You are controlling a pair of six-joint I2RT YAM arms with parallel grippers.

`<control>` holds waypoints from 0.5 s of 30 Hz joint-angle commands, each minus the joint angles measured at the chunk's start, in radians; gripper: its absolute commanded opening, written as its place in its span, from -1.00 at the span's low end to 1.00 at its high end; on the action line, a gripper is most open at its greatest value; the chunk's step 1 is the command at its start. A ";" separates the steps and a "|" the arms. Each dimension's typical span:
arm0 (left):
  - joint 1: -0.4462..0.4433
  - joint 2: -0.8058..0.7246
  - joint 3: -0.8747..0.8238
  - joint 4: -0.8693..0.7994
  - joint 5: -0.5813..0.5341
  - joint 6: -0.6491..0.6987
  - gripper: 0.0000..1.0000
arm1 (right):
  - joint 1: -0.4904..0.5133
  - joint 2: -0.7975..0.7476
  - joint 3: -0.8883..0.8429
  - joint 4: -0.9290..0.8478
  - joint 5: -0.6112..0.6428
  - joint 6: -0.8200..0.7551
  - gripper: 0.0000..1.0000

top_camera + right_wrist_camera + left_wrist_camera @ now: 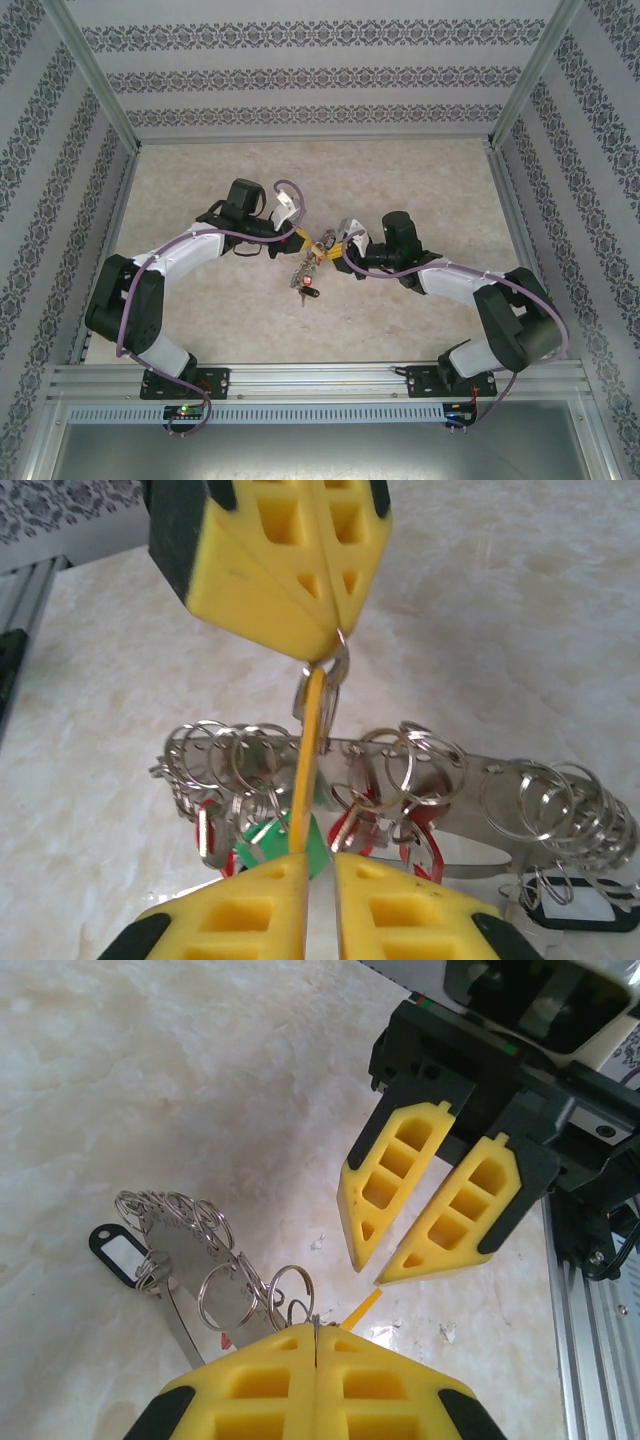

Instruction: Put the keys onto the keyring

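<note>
- In the overhead view the two arms meet at the middle of the pale marbled counter (pixel 420 180), and their yellow tips almost touch.
- The left gripper (pixel 299 238) has its fingers (pixel 270 575) pressed fully together. They pinch a thin silver loop, which looks to me like the keyring (pixel 341 666).
- The keys (pixel 305 275) hang below that pinch in one bunch, just under the centre of the overhead frame and clear of the counter.
- From the right wrist I see the bunch spread across the middle: silver blades and many small rings, a green tag (pixel 268 842) low centre, red tags (pixel 432 848) beside it and a black tag (pixel 580 916) at lower right.
- The right gripper (pixel 320 865) has its fingers close together with a narrow slit between them. A yellow tag (pixel 310 750), seen edge-on, runs from that slit up to the keyring. I cannot tell whether they are clamping it.
</note>
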 commanded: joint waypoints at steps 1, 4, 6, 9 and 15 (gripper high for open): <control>0.017 -0.002 -0.009 -0.011 0.052 0.069 -1.00 | -0.003 0.011 0.026 0.041 0.047 -0.033 -0.70; 0.018 0.003 -0.005 -0.016 0.063 0.070 -1.00 | -0.021 0.011 0.049 0.027 0.023 -0.042 -0.72; 0.017 0.005 -0.003 -0.015 0.068 0.070 -1.00 | -0.021 0.019 0.069 0.008 0.013 -0.062 -0.73; 0.018 0.008 -0.003 -0.015 0.069 0.068 -1.00 | -0.007 0.040 0.090 0.002 0.023 -0.079 -0.77; 0.018 0.013 -0.002 -0.016 0.069 0.065 -1.00 | 0.057 0.076 0.121 0.001 0.064 -0.091 -0.80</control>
